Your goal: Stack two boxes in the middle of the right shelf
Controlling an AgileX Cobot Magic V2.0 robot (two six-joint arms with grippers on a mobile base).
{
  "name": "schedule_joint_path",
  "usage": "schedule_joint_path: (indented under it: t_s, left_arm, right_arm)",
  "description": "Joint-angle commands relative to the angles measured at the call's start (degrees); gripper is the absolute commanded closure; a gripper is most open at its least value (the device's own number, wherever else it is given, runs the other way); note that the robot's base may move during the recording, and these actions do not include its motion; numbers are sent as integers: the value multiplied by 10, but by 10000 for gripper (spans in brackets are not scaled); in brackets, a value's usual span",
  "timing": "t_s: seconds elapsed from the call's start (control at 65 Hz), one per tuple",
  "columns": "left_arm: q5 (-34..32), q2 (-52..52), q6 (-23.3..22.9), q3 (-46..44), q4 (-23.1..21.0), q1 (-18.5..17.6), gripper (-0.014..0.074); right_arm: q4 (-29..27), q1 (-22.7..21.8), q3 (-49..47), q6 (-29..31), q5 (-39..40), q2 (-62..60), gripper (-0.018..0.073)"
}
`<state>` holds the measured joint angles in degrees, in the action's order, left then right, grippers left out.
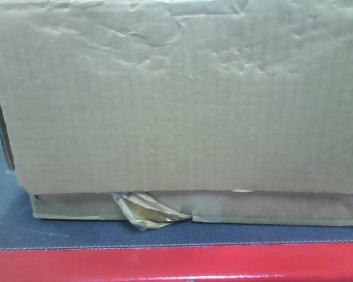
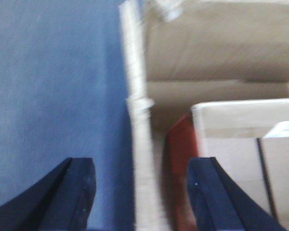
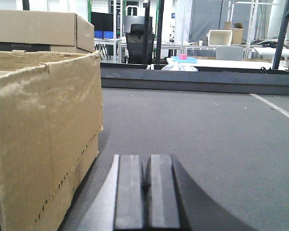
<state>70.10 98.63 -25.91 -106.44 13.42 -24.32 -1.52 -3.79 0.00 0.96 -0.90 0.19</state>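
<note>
1. Grey felt counter [image 1: 165, 235] with a red rim carries an open carton [image 1: 270, 208], tape scrap [image 1: 142, 212] at its front.
2. Tall flap hangs down its front.
3. Left hand [image 2: 142, 168] gapes wide astride a cardboard edge [image 2: 137, 120].
4. Right hand [image 3: 144, 163] is pinched closed, empty, low over the felt.
</note>
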Motion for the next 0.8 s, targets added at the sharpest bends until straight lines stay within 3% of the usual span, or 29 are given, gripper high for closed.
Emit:
schedule_joint_path:
  t_s: [0.0, 0.462, 0.785]
  left_arm:
    - [-1, -5, 16, 21, -33, 13, 267]
    - [-1, -5, 14, 133, -70, 13, 267]
    - [-1, -5, 13, 136, -70, 13, 267]
  right_arm:
    - [-1, -3, 0, 0, 13, -2, 720]
    - [-1, -3, 0, 0, 13, -2, 720]
    - [-1, -3, 0, 0, 13, -2, 720]
